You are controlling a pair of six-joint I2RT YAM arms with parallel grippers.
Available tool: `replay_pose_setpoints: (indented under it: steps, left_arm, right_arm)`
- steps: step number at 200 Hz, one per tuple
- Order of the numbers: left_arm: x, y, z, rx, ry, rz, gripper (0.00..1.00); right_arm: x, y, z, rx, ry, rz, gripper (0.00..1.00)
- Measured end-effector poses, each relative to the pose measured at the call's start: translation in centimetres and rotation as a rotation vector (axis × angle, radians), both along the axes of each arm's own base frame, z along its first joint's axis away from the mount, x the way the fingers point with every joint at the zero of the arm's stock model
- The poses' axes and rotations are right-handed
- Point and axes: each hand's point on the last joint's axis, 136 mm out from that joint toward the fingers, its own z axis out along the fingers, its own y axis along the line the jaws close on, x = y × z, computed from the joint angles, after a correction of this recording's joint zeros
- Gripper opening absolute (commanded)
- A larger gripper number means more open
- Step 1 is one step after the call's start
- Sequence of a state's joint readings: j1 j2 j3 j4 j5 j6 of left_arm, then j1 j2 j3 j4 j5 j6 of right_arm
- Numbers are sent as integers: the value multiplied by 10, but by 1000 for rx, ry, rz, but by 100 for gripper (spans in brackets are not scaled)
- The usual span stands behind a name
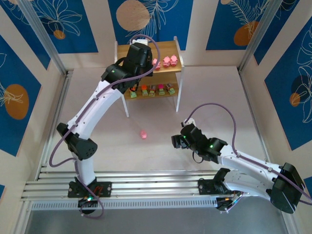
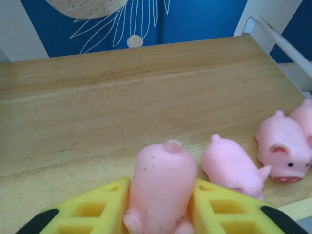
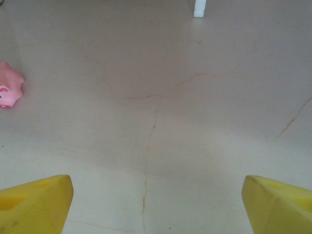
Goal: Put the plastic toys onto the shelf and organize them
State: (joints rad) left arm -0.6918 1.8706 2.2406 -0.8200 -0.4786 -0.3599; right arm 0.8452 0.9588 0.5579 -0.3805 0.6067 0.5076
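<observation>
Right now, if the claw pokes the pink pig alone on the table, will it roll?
Maybe: the lone pig looks rounded, so it could wobble or roll. Tiny beside the shelf, it is probably light. It may be squishy: the held pig looks squeezed in the left claw.

The left hand (image 2: 161, 207) grips a pink pig (image 2: 163, 178), three more pigs (image 2: 231, 165) beside it on the wooden shelf (image 2: 97, 107).

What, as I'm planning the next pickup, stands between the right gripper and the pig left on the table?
Nothing visible. Only bare table lies between the right gripper, jaws open, and the pink pig; the shelf leg stands well aside.
</observation>
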Motion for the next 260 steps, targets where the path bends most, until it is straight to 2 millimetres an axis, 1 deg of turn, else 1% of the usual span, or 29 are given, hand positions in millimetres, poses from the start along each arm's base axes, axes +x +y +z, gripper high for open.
replay_pose_setpoints:
  steps: [31, 76, 96, 114, 145, 232, 260]
  left_arm:
    - [6, 2, -10, 6, 24, 4, 33]
    - [12, -3, -22, 4, 52, -8, 33]
    - [11, -4, -22, -7, 54, -11, 35]
    - [11, -5, -21, -17, 55, -11, 39]
    - [10, -6, -21, -25, 59, -13, 43]
    - [10, -6, -21, -24, 59, -13, 48]
    - [8, -4, -15, -31, 49, -14, 50]
  right_arm:
    - [0, 0, 0, -1, 1, 0, 90]
    - [-1, 1, 0, 0, 0, 5, 90]
    - [-1, 1, 0, 0, 0, 5, 90]
    - [-1, 1, 0, 0, 0, 5, 90]
    - [-1, 1, 0, 0, 0, 5, 90]
    - [-1, 1, 0, 0, 0, 5, 90]
    - [-1, 1, 0, 0, 0, 5, 90]
